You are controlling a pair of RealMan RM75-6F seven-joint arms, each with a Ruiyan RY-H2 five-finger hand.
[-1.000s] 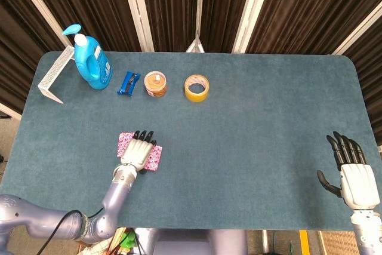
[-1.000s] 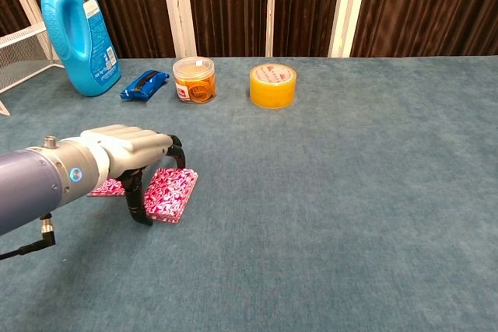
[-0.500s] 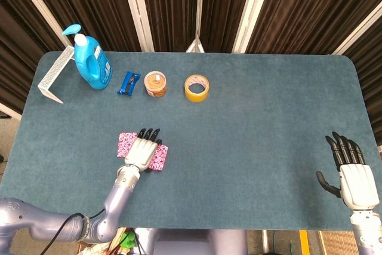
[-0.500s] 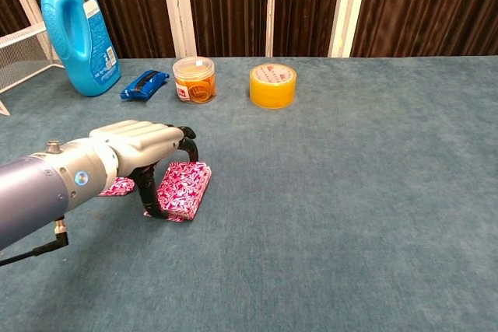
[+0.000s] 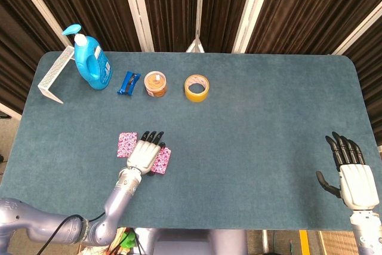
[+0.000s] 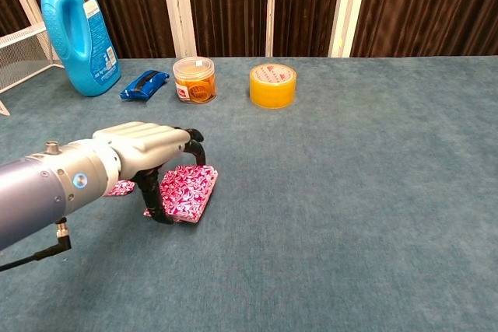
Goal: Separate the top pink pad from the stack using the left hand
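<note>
Currently, far left on the worktop [image 5: 250, 117], a white rack [image 5: 54, 76], a blue detergent bottle [image 5: 91, 59], a blue packet [image 5: 128, 82], a small orange-lidded jar [image 5: 155, 83] and a yellow tape roll [image 5: 196, 88] are lined up along the far side, well apart from the work.

At near left, a second pink pad [image 5: 126, 144] is seen lying flat on the worktop, just left of the left hand [image 5: 145, 153]. The top pink pad [image 6: 187, 190] is found under that hand, showing at its right edge in the head view. It appears clear of the second pad in the head view, with the left hand covering the space between them. In the chest view the top pad is pinched between the thumb below and the fingers [image 6: 192, 136] curled over its far edge, and it sits tilted with one edge raised. Its long axis runs roughly near-to-far. The left forearm is extended from the near-left corner, palm down.

Separation is judged nearly done; a set-down to the right, away from the second pad, would finish it.

At near right, the right hand [image 5: 353, 174] is held idle with fingers spread and nothing in it, much further from both pads.
</note>
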